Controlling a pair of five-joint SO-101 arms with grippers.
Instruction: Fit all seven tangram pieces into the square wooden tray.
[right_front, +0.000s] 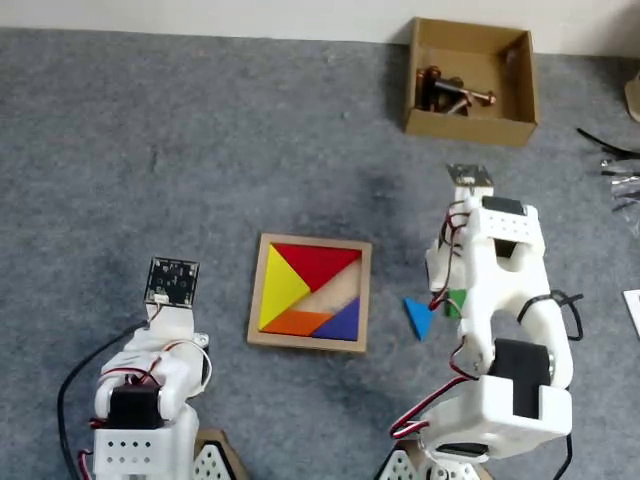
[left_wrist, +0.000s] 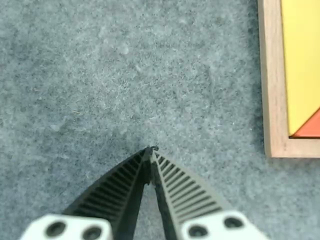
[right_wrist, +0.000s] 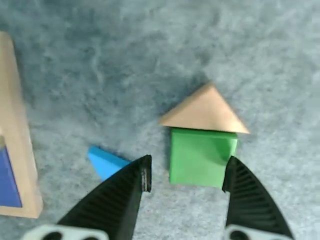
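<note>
At left, left gripper (left_wrist: 151, 152) pinched shut, holding nothing, low over grey carpet (right_front: 150, 150) just left of tray (right_front: 310, 243). In the centre, tray with red triangle (right_front: 318, 262), yellow triangle (right_front: 280, 288), orange piece (right_front: 297, 322) and purple triangle (right_front: 343, 320) seated, and a bare gap (right_front: 338, 290). Just right of tray, blue triangle (right_wrist: 107, 161) loose on carpet. Further right, right gripper (right_wrist: 188, 167) spread wide and empty, straddling green square (right_wrist: 200, 156); tan triangle (right_wrist: 205, 111) touching one edge. Best to lower squarely, close on the square's two free sides, and lift straight without nudging its neighbour.
</note>
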